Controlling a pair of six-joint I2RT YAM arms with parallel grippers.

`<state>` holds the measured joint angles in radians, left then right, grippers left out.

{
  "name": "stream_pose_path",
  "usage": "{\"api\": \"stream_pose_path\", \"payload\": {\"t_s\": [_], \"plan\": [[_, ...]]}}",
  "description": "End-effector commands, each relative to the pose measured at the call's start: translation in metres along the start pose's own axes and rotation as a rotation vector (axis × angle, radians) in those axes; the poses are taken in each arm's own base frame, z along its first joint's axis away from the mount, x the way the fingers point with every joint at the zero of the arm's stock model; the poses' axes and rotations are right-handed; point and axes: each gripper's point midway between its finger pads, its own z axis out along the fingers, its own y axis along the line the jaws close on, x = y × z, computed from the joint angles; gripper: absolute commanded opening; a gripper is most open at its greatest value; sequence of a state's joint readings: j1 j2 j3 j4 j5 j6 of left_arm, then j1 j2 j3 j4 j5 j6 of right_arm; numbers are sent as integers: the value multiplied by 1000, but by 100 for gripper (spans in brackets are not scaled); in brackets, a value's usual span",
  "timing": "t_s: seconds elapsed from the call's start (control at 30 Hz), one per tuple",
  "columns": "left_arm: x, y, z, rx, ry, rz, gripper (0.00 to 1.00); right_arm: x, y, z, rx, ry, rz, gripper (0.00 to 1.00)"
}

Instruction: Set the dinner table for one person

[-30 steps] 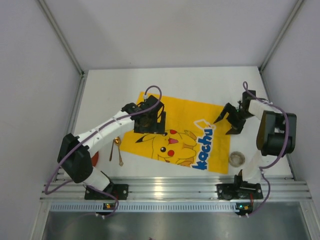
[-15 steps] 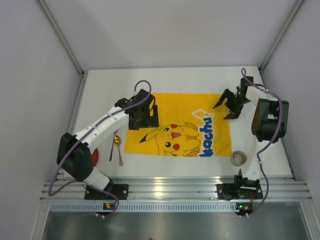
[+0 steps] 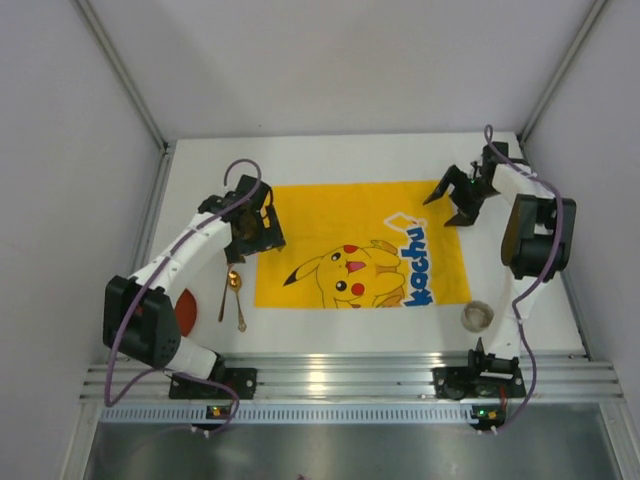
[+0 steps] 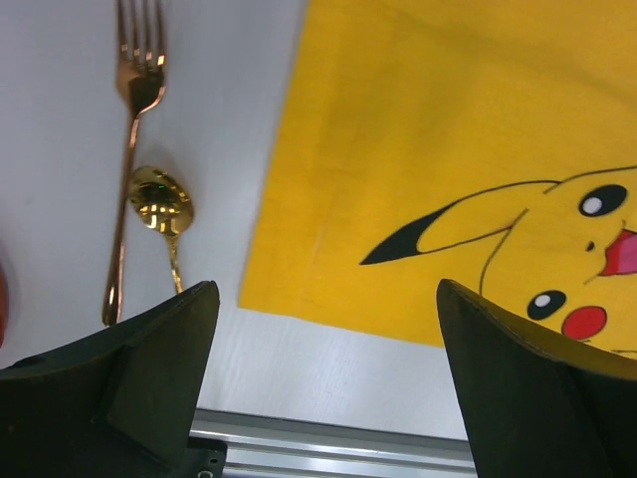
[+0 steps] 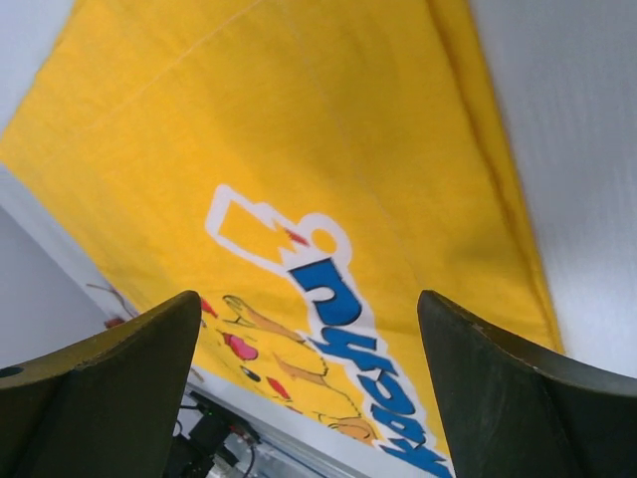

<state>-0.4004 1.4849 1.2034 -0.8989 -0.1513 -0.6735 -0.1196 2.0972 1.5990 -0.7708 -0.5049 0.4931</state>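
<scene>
The white dinner table bears a yellow cartoon-print cloth, spread flat and square in the middle. My left gripper hovers open and empty at the cloth's left edge. In the left wrist view the gripper is over the cloth's near-left corner. A gold fork and gold spoon lie on the table left of the cloth. My right gripper is open and empty above the cloth's far-right corner. In the right wrist view this gripper has the cloth below it.
A small clear glass stands on the table near the cloth's near-right corner. A red round dish sits at the near left, partly hidden by the left arm. An aluminium rail runs along the near edge. Walls enclose the table.
The cloth has turned from skewed to square and now lies flat. My left gripper moved left to the cloth's edge. My right gripper moved toward the far-right corner.
</scene>
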Motion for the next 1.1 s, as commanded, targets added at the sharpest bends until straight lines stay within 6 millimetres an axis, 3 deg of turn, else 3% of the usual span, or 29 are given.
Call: {"api": "stream_pose_path", "payload": {"t_s": [0.0, 0.07, 0.1, 0.17, 0.3, 0.4, 0.73, 1.07], "plan": [[9, 32, -11, -43, -11, -66, 95, -1, 69, -70, -151, -125, -100, 91], [20, 43, -5, -69, 13, -80, 96, 10, 78, -84, -161, -137, -107, 91], [33, 53, 2, -97, 46, -95, 96, 16, 85, -98, -175, -162, -125, 91], [53, 64, 15, -123, 91, -114, 96, 34, 87, -108, -175, -165, -136, 91], [76, 79, 36, -144, 113, -191, 85, 68, 75, -108, -150, -136, -151, 91], [85, 94, 48, -193, 123, -226, 80, 91, 55, -99, -116, -87, -130, 91], [74, 115, 69, -211, 96, -249, 64, 100, 49, -108, -86, -85, -169, 91], [82, 126, 88, -270, 128, -246, 52, 99, 50, -105, -88, -72, -163, 90]]}}
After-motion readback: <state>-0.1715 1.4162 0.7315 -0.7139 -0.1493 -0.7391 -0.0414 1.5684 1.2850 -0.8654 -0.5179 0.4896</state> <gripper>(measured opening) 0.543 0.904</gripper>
